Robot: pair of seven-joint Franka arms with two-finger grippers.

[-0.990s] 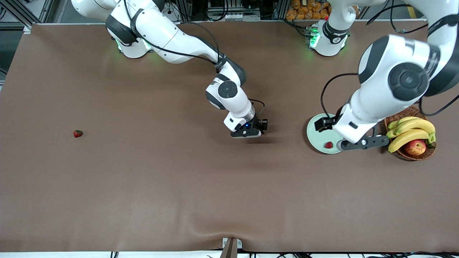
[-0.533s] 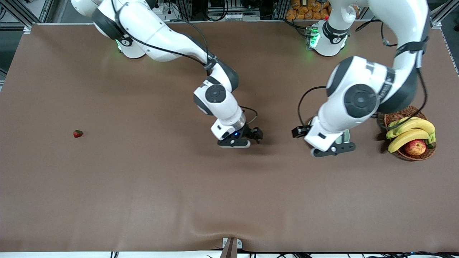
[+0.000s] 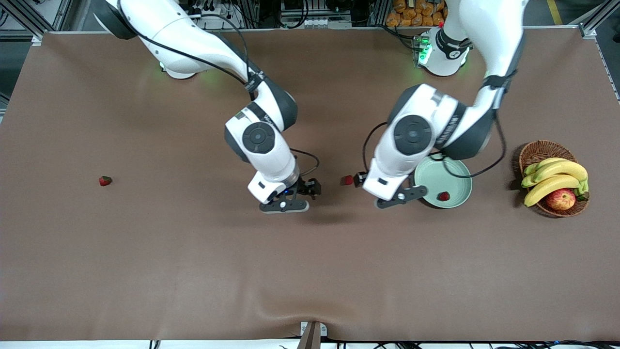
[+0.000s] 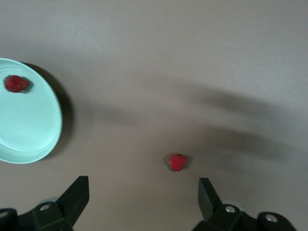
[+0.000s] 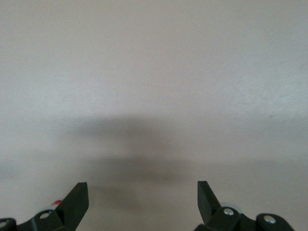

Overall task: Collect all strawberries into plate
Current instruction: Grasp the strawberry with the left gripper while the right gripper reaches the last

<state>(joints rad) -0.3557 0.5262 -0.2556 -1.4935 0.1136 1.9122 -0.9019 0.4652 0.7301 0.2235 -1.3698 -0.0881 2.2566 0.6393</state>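
Observation:
The mint-green plate (image 3: pixel 445 174) holds one strawberry (image 3: pixel 443 196); both show in the left wrist view, the plate (image 4: pixel 26 125) and its berry (image 4: pixel 16 83). A second strawberry (image 3: pixel 347 180) lies on the table beside the plate, toward the right arm's end. My left gripper (image 3: pixel 360 179) is open and empty, still well above this berry; in the left wrist view the berry (image 4: pixel 177 162) lies just ahead of the gripper (image 4: pixel 143 198). A third strawberry (image 3: pixel 105 181) lies near the right arm's end. My right gripper (image 3: pixel 312 186) (image 5: pixel 143 198) is open and empty over bare table.
A brown wicker basket (image 3: pixel 542 148) with bananas (image 3: pixel 557 177) and an apple (image 3: pixel 561 198) stands beside the plate at the left arm's end of the table. The table is covered by a brown cloth (image 3: pixel 193 266).
Both arms have swung toward the right arm's end of the table. My left gripper has left the plate and is coming down toward the middle strawberry, which the right hand had hidden.

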